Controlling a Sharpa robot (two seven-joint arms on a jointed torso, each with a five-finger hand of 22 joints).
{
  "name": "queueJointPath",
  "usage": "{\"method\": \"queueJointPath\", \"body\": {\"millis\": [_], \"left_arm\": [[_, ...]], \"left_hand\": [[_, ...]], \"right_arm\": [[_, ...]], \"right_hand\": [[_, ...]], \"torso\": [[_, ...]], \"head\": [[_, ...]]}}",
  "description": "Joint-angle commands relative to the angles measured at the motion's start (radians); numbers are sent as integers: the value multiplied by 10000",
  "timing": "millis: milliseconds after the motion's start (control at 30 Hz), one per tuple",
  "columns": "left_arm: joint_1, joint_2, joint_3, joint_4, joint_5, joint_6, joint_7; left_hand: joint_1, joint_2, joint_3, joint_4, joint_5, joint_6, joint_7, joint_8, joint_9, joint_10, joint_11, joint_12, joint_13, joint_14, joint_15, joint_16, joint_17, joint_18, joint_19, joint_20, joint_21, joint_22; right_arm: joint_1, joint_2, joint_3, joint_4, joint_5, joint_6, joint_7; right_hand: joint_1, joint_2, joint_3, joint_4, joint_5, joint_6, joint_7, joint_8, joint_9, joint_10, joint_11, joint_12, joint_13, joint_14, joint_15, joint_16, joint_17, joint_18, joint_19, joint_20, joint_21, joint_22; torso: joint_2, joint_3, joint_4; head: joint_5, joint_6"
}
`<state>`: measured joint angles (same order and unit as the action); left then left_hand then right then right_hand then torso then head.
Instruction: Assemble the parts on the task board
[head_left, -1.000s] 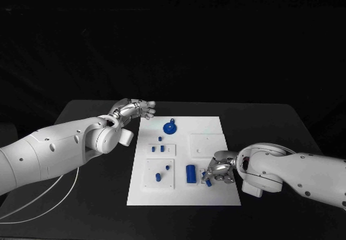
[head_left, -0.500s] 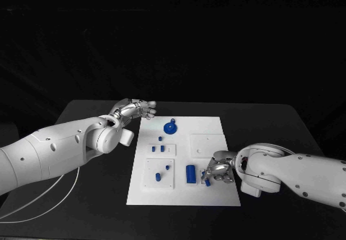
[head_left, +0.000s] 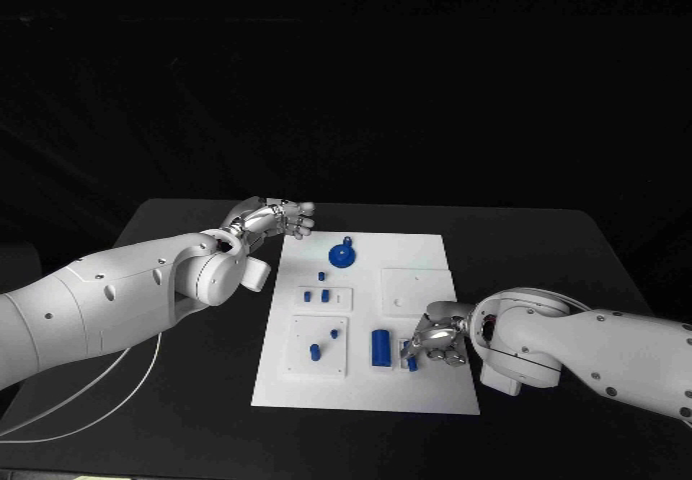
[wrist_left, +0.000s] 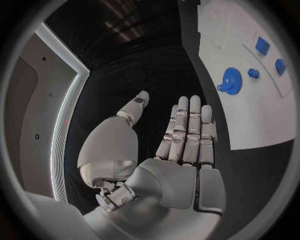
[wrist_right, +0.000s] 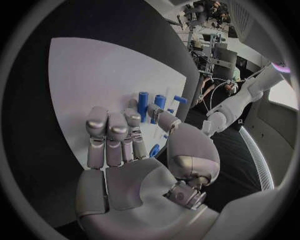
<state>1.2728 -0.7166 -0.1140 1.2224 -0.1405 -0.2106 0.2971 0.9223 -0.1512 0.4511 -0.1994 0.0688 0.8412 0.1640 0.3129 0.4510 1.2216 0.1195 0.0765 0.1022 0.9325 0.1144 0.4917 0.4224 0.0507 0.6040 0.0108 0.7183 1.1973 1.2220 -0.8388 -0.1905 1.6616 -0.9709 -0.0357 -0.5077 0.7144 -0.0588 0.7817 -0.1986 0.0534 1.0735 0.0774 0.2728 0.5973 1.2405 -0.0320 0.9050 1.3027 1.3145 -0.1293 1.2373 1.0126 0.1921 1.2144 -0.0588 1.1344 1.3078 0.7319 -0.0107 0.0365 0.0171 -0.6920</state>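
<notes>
The right hand is over the near right part of the task board, fingers curled down around a small blue part at its fingertips — in the right wrist view a sliver of blue shows under the fingers, so I judge it pinched, though the contact itself is partly hidden. Just beside those fingers lies a blue cylinder, and beyond it a white block with small blue pegs. The left hand hovers off the board's far corner, fingers straight and apart, holding nothing; the blue gear lies near it (on the board). The step looks like seating the part — next, press it in and let go.
</notes>
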Motion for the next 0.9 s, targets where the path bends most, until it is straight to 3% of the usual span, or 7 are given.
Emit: {"method": "queueJointPath", "body": {"millis": [33, 333, 533, 633, 767, 900], "left_arm": [[8, -2, 5, 30, 2, 144, 31], [8, -8, 4, 30, 0, 135, 30], [8, -8, 3, 23, -2, 120, 32], [8, -10, 3, 31, -10, 122, 29], [8, -24, 3, 30, -13, 115, 25], [8, -33, 2, 29, -18, 117, 18]], "left_hand": [[-16, 80, -61, 2, 36, 51, 28, 40, -7, 42, -48, -6, -15, 12, 5, -40, 12, 145, -41, 40, -41, 17], [-23, 77, -63, 7, 35, 47, 28, 39, -9, 41, -48, -7, -16, 12, 6, -45, 17, 146, -42, 40, -44, 19], [-26, 79, -62, 10, 35, 45, 29, 39, -10, 40, -48, -8, -17, 12, 6, -48, 21, 146, -42, 40, -45, 20], [-26, 79, -62, 11, 35, 44, 29, 38, -10, 40, -48, -9, -18, 13, 6, -50, 23, 146, -42, 39, -46, 21], [-23, 82, -59, 11, 37, 42, 29, 38, -11, 41, -48, -9, -18, 13, 5, -52, 26, 148, -41, 39, -47, 22], [-20, 83, -57, 11, 38, 41, 29, 37, -12, 41, -49, -9, -19, 14, 5, -54, 29, 148, -41, 38, -48, 23]], "right_arm": [[-7, 5, 4, 46, -67, -194, 277], [-7, -46, 4, 57, -67, -190, 339], [-7, -105, 4, 91, -60, -129, 445], [-8, -157, 4, 120, -126, 235, 619], [-33, -256, 4, 205, -266, 653, 689], [-61, -298, 3, 282, -420, 789, 712]], "right_hand": [[-185, -96, -155, 0, -47, 20, 0, -48, -1, 48, -14, -31, 12, 3, -65, -6, 17, 697, -22, -6, 57, 143], [-602, -508, -868, -58, -46, -7, -4, -47, 17, 32, -19, -33, 25, -3, -70, -9, 26, 697, -38, -37, 64, 139], [-613, -612, -1132, -169, -45, -23, -13, -49, 26, 22, -29, -38, 30, -9, -85, -16, 29, 697, -58, -80, 51, 130], [-580, -622, -1177, -212, -44, -24, -16, -48, 29, 20, -32, -39, 31, -11, -88, -19, 29, 697, -62, -93, 48, 128], [133, -861, -1171, -806, -38, -46, -19, -45, 45, 12, -37, -35, 43, -9, -97, -23, 33, 697, -63, -165, 57, 131], [851, -1070, -1457, -921, -30, -70, -8, -44, 62, -4, -25, -42, 51, -11, -85, -46, 29, 697, -83, -186, 44, 123]], "torso": [[0, 1, -1], [1, 7, -7], [1, 10, -7], [0, 11, -2], [3, 14, -4], [0, 10, -15]], "head": [[13, -1], [44, -3], [35, 11], [30, 8], [35, 9], [43, 9]]}}
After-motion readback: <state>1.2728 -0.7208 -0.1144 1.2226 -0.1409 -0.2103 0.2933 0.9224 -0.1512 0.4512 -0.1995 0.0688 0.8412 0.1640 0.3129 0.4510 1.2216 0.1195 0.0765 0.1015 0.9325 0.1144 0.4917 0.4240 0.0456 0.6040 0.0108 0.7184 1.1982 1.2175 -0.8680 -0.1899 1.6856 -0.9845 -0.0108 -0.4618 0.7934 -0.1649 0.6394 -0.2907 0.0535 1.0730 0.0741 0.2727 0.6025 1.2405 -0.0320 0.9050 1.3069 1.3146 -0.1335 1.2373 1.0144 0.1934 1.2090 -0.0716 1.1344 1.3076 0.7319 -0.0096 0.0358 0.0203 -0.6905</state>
